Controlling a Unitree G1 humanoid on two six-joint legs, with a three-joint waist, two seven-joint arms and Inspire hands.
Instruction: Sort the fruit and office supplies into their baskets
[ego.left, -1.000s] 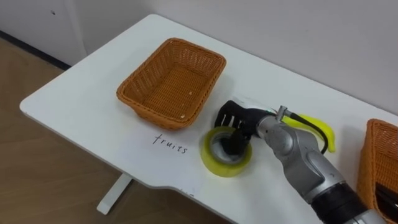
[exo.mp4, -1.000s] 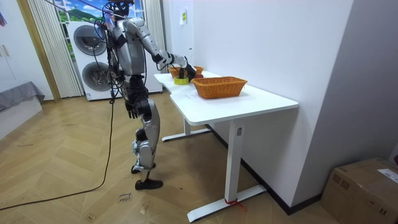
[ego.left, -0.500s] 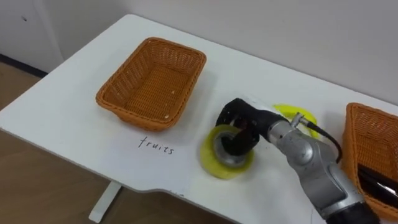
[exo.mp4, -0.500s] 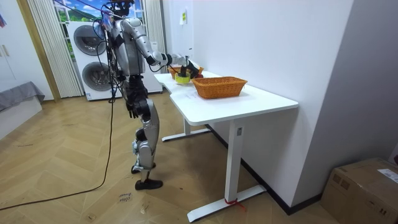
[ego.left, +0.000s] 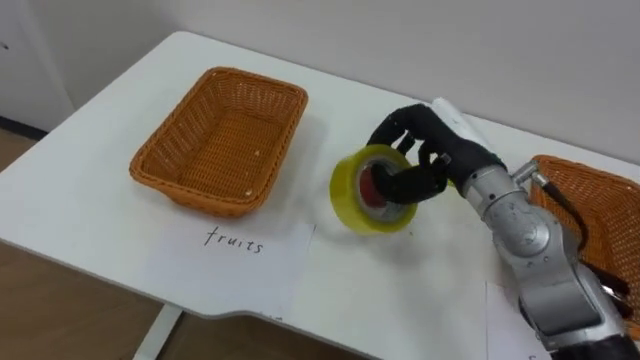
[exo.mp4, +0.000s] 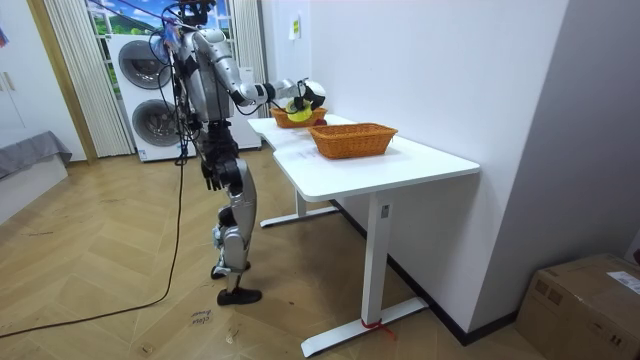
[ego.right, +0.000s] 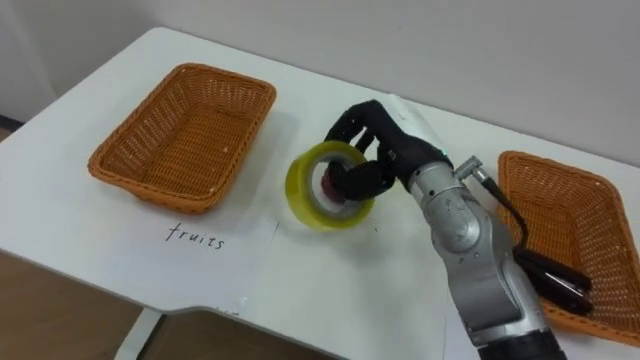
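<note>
Left eye view: right robot hand (ego.left: 438, 157), arm outstretched, clasps the tilted yellow tape roll (ego.left: 349, 192).

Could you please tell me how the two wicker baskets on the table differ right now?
The left basket is empty; the right basket holds a dark item. The left basket has a handwritten label in front; the right basket is partly hidden by the arm of the right hand, which grips the tape. Both are orange wicker, rectangular and upright.
</note>
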